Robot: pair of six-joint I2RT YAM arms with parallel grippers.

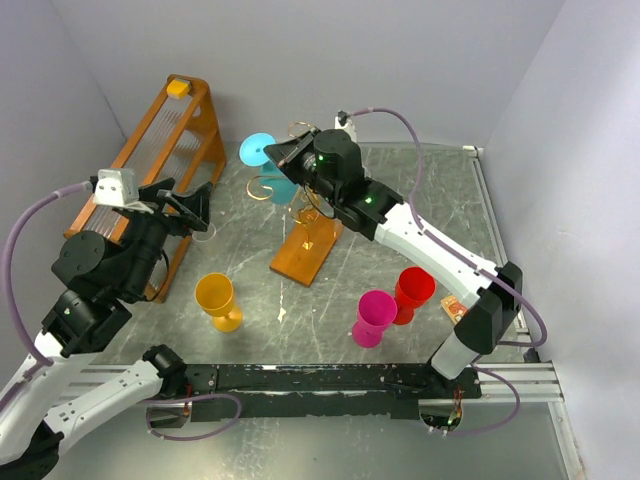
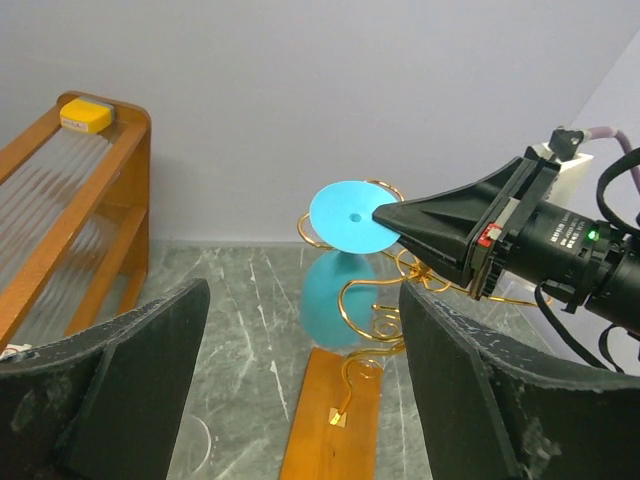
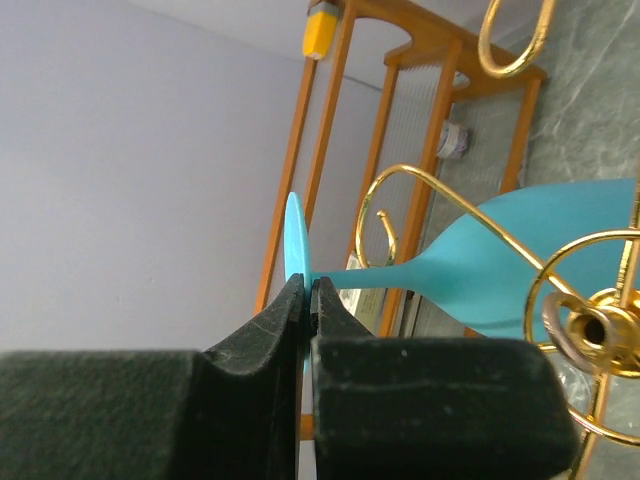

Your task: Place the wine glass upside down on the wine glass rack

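Looks like the wine glass [image 1: 277, 186] already hangs upside down in the wine glass rack [image 1: 305, 250], with the right gripper [image 1: 275, 152] pinching its foot. The left gripper [image 1: 195, 208] is spread wide and empty, so I reckon only letting go remains.

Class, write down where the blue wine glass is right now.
In the top view the glass is at the back, left of centre, upside down among the scrolls of the rack. The right hand pinches its foot, and the frame stands to its left.

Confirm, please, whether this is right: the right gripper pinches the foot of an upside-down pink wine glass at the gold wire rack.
Only the colour is wrong: the right wrist view shows the right gripper pinching the foot of an upside-down blue wine glass, not a pink one, at the gold wire rack.
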